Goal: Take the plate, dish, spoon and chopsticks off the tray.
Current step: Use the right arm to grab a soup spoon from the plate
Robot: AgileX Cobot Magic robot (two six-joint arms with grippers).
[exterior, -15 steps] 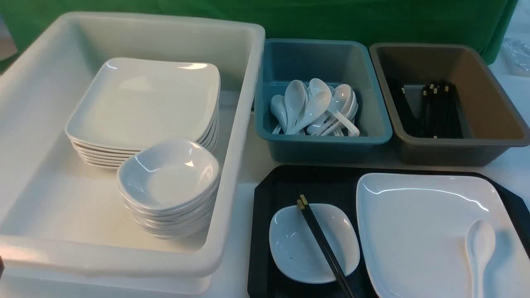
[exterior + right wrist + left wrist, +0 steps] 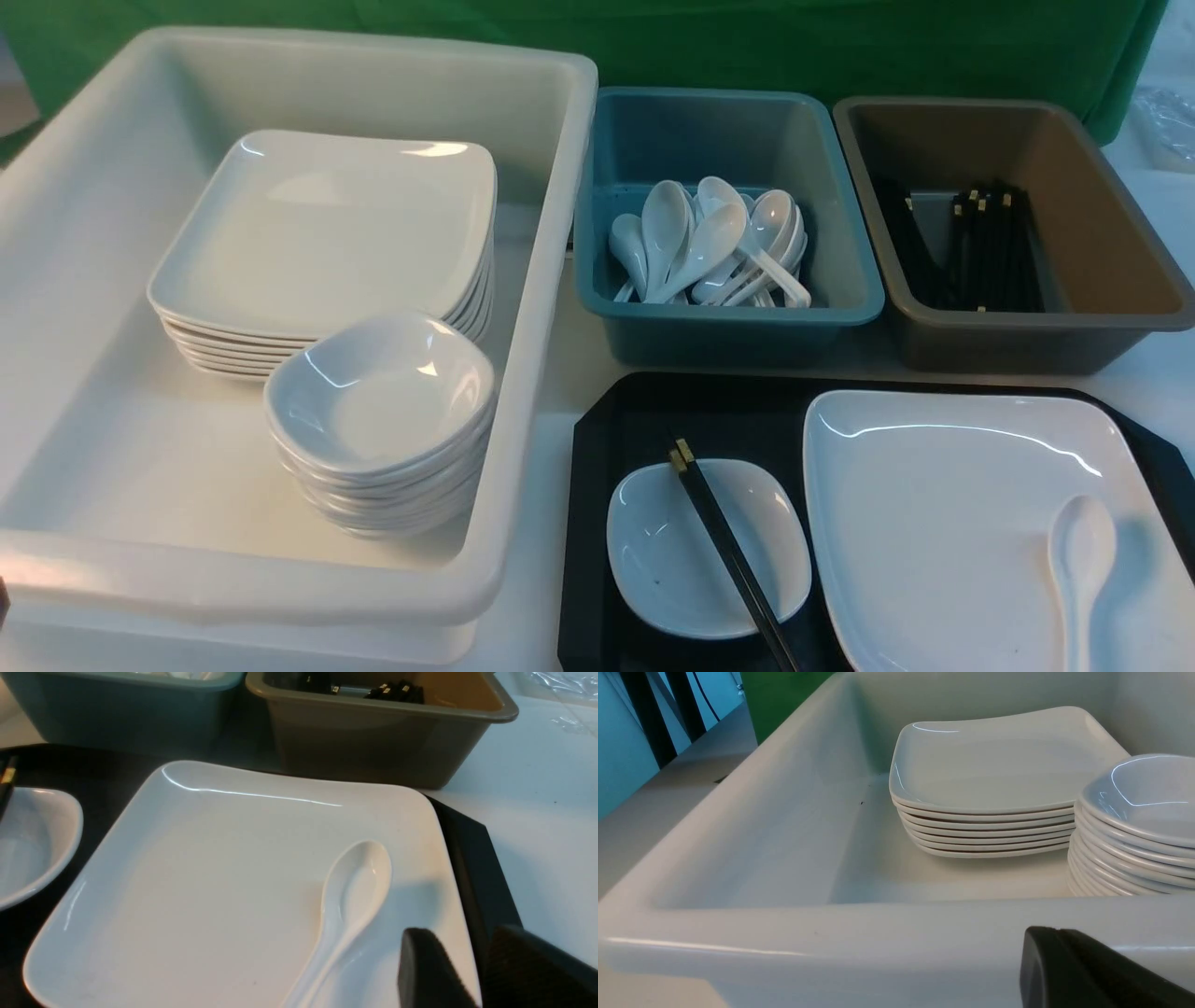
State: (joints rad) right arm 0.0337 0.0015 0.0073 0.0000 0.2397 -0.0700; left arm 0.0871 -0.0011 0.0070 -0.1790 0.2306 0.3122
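Observation:
The black tray (image 2: 653, 401) lies at the front right. On it the large white plate (image 2: 934, 523) carries the white spoon (image 2: 1081, 551) near its right edge. Left of the plate, the small white dish (image 2: 663, 560) has the black chopsticks (image 2: 728, 551) laid across it. Neither gripper shows in the front view. In the right wrist view my right gripper (image 2: 462, 947) is open, over the plate's (image 2: 224, 882) outer edge beside the spoon (image 2: 355, 891), with nothing held. My left gripper (image 2: 1045, 933) is shut and empty, just outside the tub's near rim.
A white tub (image 2: 551, 280) on the left holds a stack of plates (image 2: 327, 233) and a stack of dishes (image 2: 383, 401). Behind the tray stand a teal bin (image 2: 728, 322) with several spoons and a brown bin (image 2: 1027, 341) with black chopsticks.

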